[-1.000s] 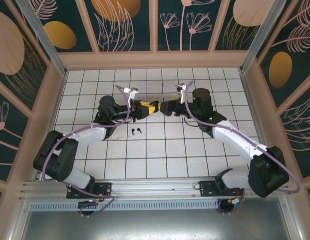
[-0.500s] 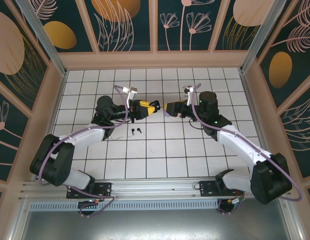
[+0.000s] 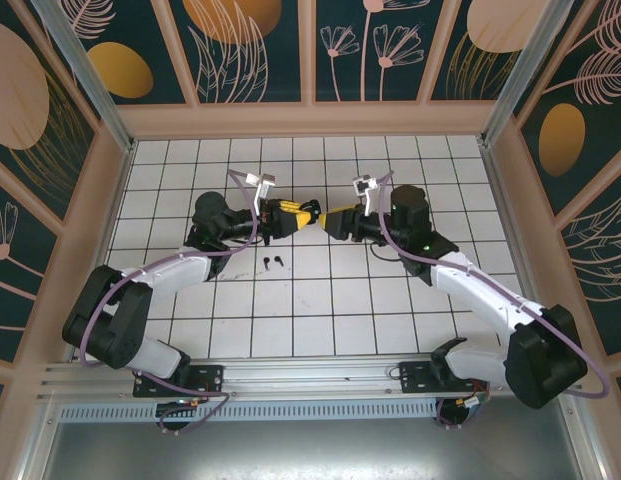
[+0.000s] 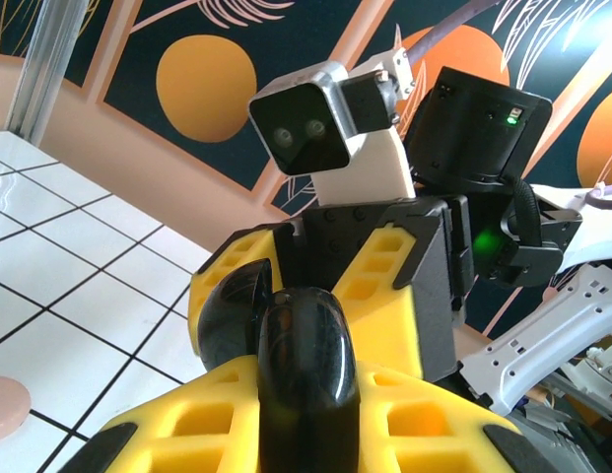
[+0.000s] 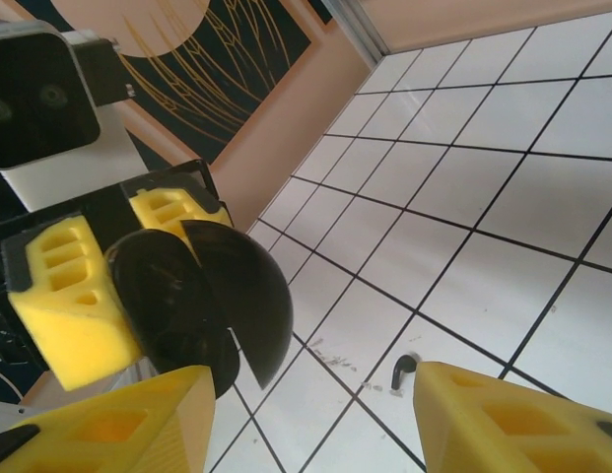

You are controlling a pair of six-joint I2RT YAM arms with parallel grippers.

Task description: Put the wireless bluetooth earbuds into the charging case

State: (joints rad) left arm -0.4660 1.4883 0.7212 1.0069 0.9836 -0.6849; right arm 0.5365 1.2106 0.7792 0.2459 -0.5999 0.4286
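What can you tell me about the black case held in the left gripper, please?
The black case is a small round puck of glossy, hard-looking plastic. It stands open like a clamshell, its two domed halves spread at an angle and joined along one edge. The left gripper is shut on it from both sides and holds it in the air above the white tiled table. The right gripper faces it with jaws open, not touching it. Whether anything sits inside cannot be told.
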